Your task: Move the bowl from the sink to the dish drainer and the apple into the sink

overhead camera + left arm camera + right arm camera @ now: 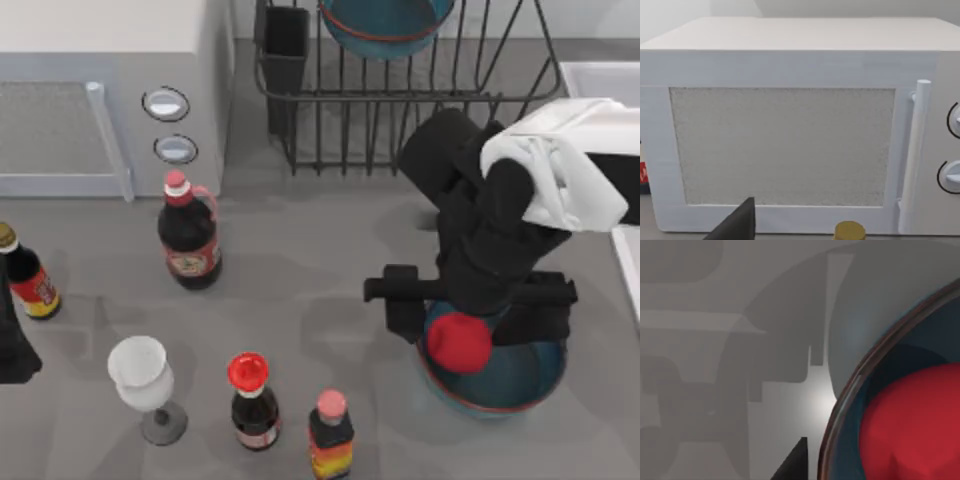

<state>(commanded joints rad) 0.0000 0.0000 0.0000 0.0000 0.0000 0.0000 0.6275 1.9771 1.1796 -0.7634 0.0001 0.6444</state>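
A flat matte grey tabletop [300,260] spreads under soft, even light, with faint blurred shadows on it; a boxy white microwave oven [110,90] with a speckled door panel stands at its far left corner.

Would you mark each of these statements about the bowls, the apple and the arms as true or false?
1. The apple lies inside a bowl standing on the table. True.
2. The dish drainer holds no bowl. False: a second bowl sits in it.
3. The right gripper is above the bowl with the apple. True.
4. The left gripper hovers over the wine glass. False: it is at the table's left edge, facing the microwave.
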